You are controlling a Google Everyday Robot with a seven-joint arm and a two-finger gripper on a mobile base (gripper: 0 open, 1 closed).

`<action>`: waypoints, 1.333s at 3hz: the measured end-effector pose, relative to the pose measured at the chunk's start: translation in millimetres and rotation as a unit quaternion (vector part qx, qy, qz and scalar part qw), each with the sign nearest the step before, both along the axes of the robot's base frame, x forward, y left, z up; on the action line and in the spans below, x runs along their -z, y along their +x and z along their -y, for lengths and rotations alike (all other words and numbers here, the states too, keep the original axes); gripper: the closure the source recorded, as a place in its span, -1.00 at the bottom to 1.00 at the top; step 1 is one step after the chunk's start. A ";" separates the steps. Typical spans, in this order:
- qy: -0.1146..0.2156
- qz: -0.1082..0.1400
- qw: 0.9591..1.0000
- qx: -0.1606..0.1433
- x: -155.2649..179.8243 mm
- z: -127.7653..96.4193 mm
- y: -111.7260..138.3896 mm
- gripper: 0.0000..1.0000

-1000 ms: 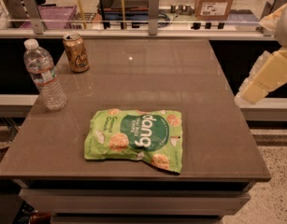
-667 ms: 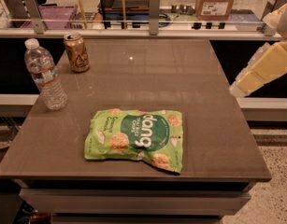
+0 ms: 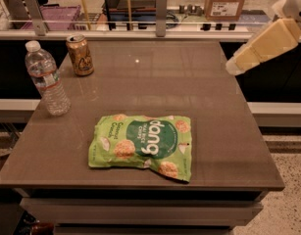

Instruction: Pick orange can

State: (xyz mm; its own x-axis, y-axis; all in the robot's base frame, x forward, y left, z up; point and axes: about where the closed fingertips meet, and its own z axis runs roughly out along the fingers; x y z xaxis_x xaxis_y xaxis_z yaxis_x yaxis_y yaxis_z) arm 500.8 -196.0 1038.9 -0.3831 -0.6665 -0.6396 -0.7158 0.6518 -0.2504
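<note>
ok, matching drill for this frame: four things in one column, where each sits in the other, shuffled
Things
1. orange can
2. water bottle
3. snack bag
4. gripper

Places
A. in the air by the right edge of the table, far half
B. lying flat mid-table, toward the near edge
C. upright at the far left corner
D. upright along the left edge, nearer the camera than the can

Pairs: 1-C, 2-D, 3-B, 4-A
</note>
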 end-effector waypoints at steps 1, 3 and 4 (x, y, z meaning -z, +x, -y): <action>0.025 0.006 0.999 0.033 -8.9 -7.0 10.0 -1.00; 0.030 0.017 0.999 0.034 -10.1 -15.1 10.1 -1.00; 0.039 0.037 0.998 0.011 -2.8 -48.4 16.3 -1.00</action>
